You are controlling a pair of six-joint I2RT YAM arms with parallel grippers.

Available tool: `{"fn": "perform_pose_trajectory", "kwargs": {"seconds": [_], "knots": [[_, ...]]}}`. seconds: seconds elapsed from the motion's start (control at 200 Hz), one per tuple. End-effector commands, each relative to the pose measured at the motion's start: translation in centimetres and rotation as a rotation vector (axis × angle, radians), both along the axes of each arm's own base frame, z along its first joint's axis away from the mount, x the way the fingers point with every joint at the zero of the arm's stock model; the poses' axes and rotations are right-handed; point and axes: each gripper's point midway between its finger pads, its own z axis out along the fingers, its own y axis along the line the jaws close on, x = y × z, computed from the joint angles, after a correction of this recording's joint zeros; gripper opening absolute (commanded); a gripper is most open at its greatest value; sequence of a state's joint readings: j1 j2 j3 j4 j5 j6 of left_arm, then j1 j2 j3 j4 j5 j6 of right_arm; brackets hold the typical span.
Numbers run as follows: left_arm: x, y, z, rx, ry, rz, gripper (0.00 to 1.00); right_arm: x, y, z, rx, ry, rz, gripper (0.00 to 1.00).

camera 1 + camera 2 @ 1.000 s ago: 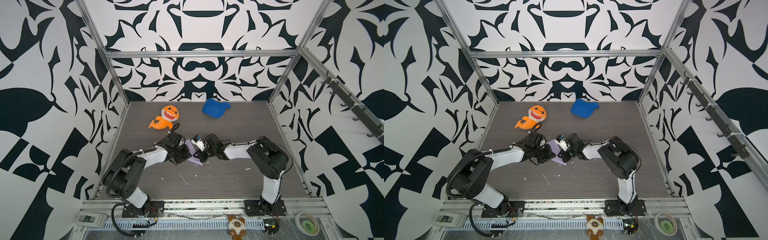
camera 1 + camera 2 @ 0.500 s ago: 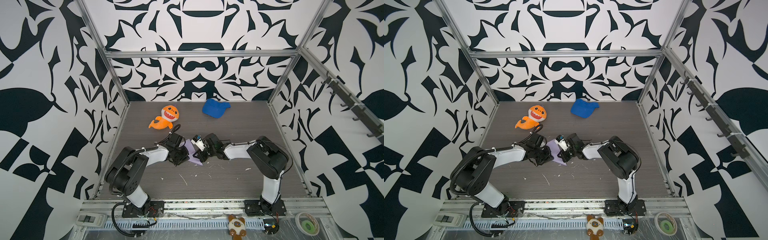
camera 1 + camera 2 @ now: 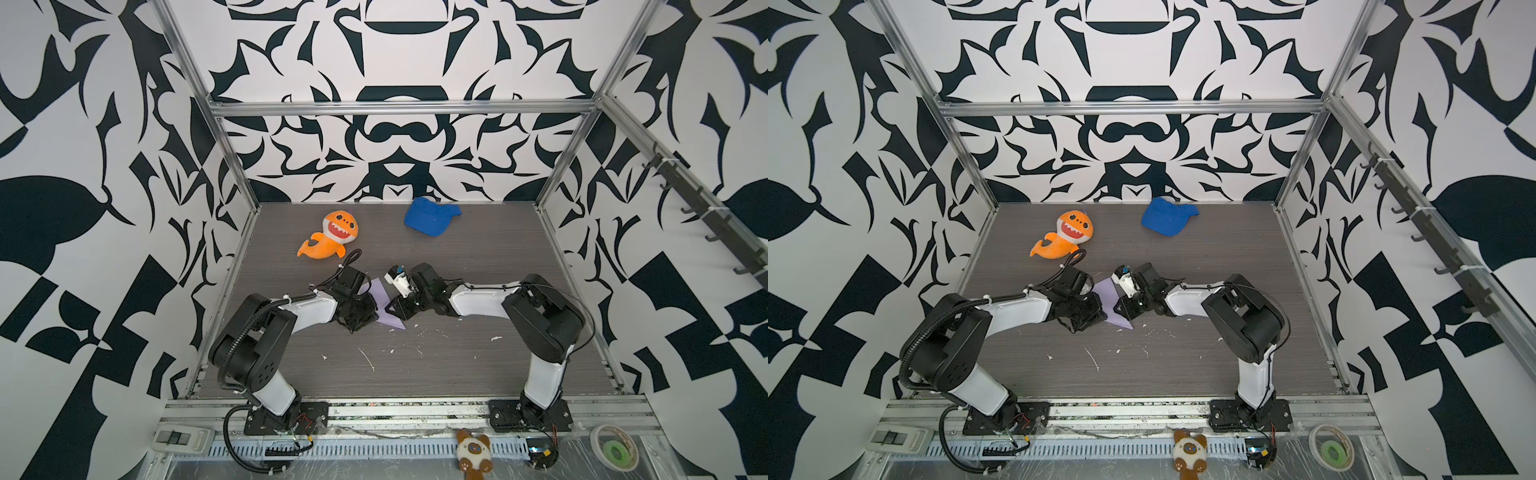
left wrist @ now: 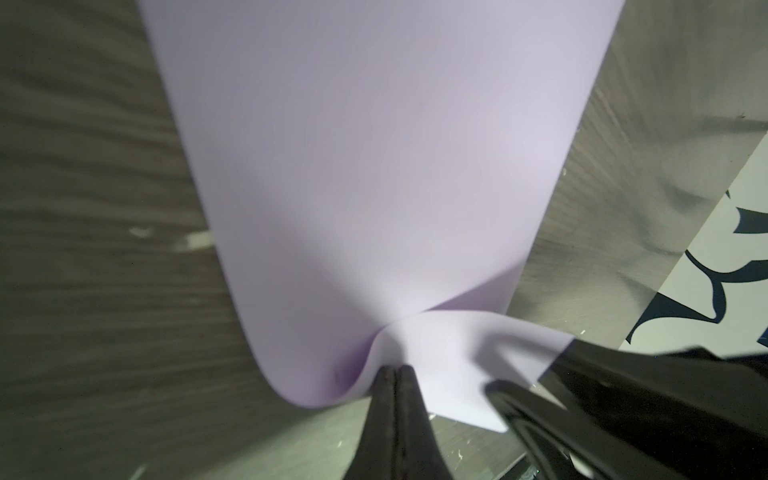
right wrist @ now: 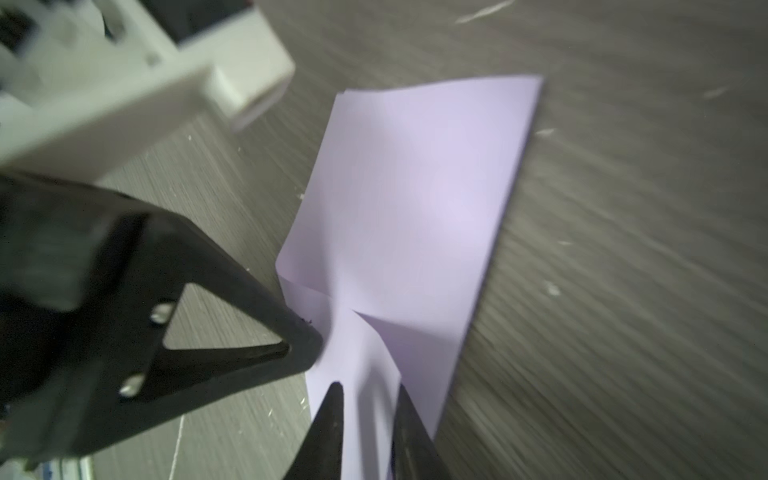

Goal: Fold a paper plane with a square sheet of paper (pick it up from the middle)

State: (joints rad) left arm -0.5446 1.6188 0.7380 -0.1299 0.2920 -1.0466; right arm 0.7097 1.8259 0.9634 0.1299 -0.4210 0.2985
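One lavender sheet (image 5: 415,199) sits between left tool (image 4: 395,368), pinched shut on it, and right tool (image 5: 369,387), parted astride it.

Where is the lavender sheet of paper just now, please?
In both top views the sheet of paper sits mid-table, nearer than the orange shark, between the left gripper pinching it and the right gripper.

No text, label, brand, number or sign can be read anywhere. The thin, matte, pale-lavender sheet of paper (image 5: 415,199) is seen unmarked; only abstract black shapes are carried by the white panel walls (image 3: 395,54).
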Motion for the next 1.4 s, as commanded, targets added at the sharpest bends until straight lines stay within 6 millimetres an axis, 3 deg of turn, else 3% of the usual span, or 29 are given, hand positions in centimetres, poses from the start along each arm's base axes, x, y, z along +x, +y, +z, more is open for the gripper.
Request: {"fn": "perform_pose_trajectory", "kwargs": {"seconds": [0.0,0.075,0.26,0.375,0.55,0.8,1.395], "knots": [[-2.3,2.5,-2.8,0.118,0.094,0.017,0.04,1.3,-1.3,4.1,0.052,0.038,-0.16,0.27],[-2.2,2.5,-2.7,0.117,0.09,0.016,0.04,0.2,-1.5,4.5,0.062,0.097,-0.169,0.27],[-2.1,2.5,-2.7,0.122,0.087,0.017,0.03,-3.7,0.2,4.9,0.06,0.23,-0.103,0.23],[-2.1,2.5,-2.7,0.123,0.087,0.016,0.04,-4.7,1.3,4.1,0.055,0.293,-0.096,0.17],[-2.1,2.7,-2.8,0.136,0.089,0.014,0.04,-4.2,2.3,2.8,0.037,0.338,-0.117,0.08],[-2.1,2.8,-2.9,0.143,0.092,0.012,0.03,-3.3,2.5,1.3,-0.012,0.361,-0.161,0.06],[-2.5,3.2,-3.4,0.164,0.104,0.013,0.03,-4.1,-0.1,-1.9,-0.105,0.447,-0.242,0.05]]}}
